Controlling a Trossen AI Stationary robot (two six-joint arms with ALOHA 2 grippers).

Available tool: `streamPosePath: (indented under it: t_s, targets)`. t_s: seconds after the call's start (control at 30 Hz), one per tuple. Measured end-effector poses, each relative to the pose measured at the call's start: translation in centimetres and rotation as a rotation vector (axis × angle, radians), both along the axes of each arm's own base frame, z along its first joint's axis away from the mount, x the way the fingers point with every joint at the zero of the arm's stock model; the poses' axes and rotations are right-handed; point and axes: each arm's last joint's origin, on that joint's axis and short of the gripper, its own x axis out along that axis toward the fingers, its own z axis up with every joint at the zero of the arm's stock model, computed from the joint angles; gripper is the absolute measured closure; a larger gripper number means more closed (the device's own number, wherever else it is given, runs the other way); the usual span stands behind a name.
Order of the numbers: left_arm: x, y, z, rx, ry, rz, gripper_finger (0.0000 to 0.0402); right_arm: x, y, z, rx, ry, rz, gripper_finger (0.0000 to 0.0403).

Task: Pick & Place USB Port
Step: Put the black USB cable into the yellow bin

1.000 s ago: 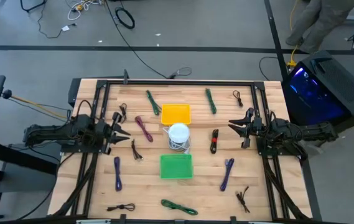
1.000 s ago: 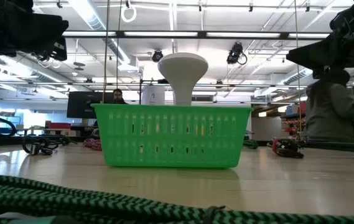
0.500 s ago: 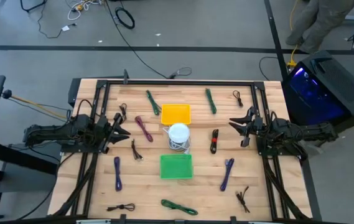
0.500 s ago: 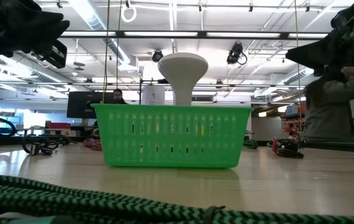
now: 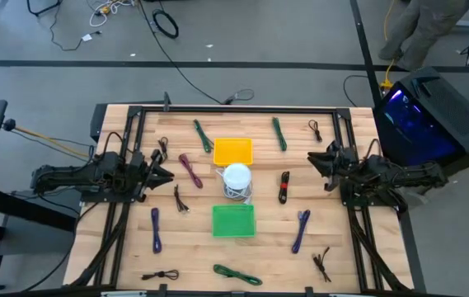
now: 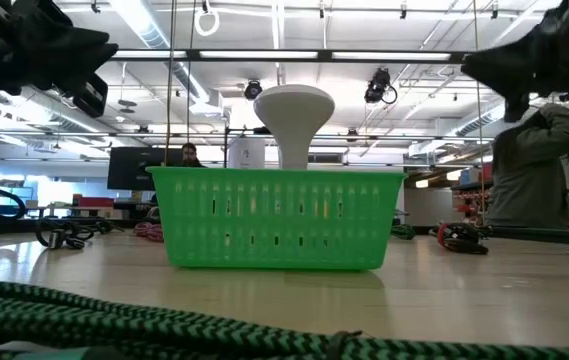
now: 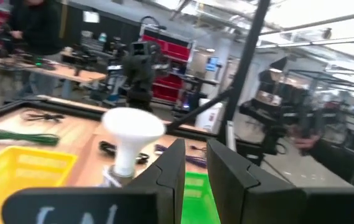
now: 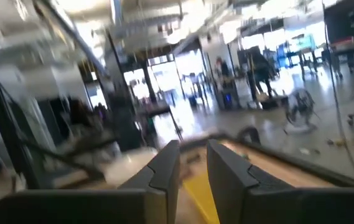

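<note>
- USB port [image 5: 284, 187]: I see it lying flat on the tabletop [image 5: 349, 247], right of centre in the high view, just right of the white bulb-shaped piece [image 5: 236, 177] and well apart from both arms.
- It lies roughly top to bottom in that frame, black with red marks, and nothing touches it; the purple strap [image 5: 302, 230] lies lower right of it.
- My right pincer [image 5: 320, 162] hangs above the tabletop right of the port, pointing toward the centre. Its wrist view shows the fingers [image 8: 164, 168] close together with only a narrow gap, and nothing between them.
- My left pincer [image 5: 161, 176] waits at the left-centre of the high view, fingers likewise nearly closed and empty.
- Handling, as I judge it: the port looks small, flexible and light, so it may bend or sag, and it may skid on the wood if I nudge one end.
- I would take hold across its narrow width near the middle, jaws square to its long axis, and spread the pincer wider first.
- The yellow tray [image 5: 232, 151] and green basket [image 5: 233, 220] sit left of it; which one receives it, I cannot tell.
</note>
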Motion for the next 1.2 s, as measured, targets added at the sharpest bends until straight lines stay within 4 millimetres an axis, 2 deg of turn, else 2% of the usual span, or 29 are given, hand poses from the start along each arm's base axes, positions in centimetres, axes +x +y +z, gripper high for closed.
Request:
streamPosePath:
  t_s: [0.17, 0.23, 0.37, 0.57, 0.67, 0.77, 0.9, 1.0, 1.1, 1.2]
  targets:
    - [0.0, 0.3, -0.1, 0.002, 0.013, 0.108, 0.0333, -0.5, -0.1, 1.2, 0.024, -0.137, -0.033, 0.0318]
    - [0.0, 0.4, -0.1, 0.016, 0.011, 0.134, 0.0333, -0.5, -0.2, 1.4, 0.007, -0.145, -0.042, 0.0318]
    - [0.0, 0.4, -0.1, 0.025, 0.011, 0.161, 0.0333, -0.9, -0.5, 1.9, -0.014, -0.182, -0.172, 0.0318]
    - [0.0, 0.5, -0.1, -0.013, 0.011, 0.187, 0.0333, -1.1, -0.5, 2.5, -0.064, -0.226, -0.201, 0.0318]
    - [0.0, 0.6, -0.1, -0.022, 0.011, 0.205, 0.0333, -1.4, -0.6, 3.6, -0.138, -0.292, -0.236, 0.0318]
    - [0.0, 0.7, -0.1, -0.049, 0.01, 0.253, 0.0333, -1.4, -0.6, 5.7, -0.18, -0.299, -0.234, 0.0318]
    - [0.0, 0.9, -0.1, -0.062, 0.009, 0.316, 0.0333, 0.8, -0.8, 8.4, -0.242, -0.108, -0.22, 0.0318]
    - [0.0, 1.0, -0.1, -0.064, 0.008, 0.329, 0.0333, 3.1, -1.6, 10.2, -0.252, 0.071, -0.401, 0.0318]
    - [0.0, 1.0, -0.1, -0.073, 0.008, 0.327, 0.0333, 5.4, -3.4, 10.9, -0.224, 0.29, -0.622, 0.0318]
    - [0.0, 1.0, -0.1, -0.087, 0.007, 0.325, 0.0333, 7.1, -5.9, 10.9, -0.193, 0.465, -0.701, 0.0318]
